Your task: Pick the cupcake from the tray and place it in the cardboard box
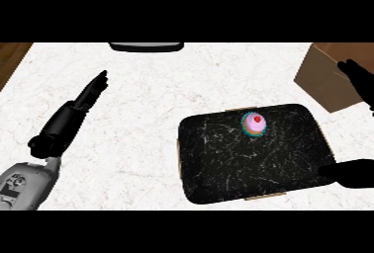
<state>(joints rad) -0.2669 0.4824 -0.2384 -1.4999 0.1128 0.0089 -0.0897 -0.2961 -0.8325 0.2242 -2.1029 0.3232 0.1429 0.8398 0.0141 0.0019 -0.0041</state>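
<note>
A dark grey object (146, 47) sits at the white marble table's (146, 123) far edge. The cardboard box (332, 76) stands beyond the black tray (248, 163), partly behind the right hand (359, 79), fingers spread. The left hand (84, 101) rests open, fingers straight. The cupcake (254, 123), pink-frosted, red-topped, in a teal wrapper, stands near the tray's far edge.

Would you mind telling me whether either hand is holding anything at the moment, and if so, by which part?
Nothing is held. The cupcake sits untouched on the black tray; the right hand is open by the cardboard box, and the left hand is open over the counter.
</note>
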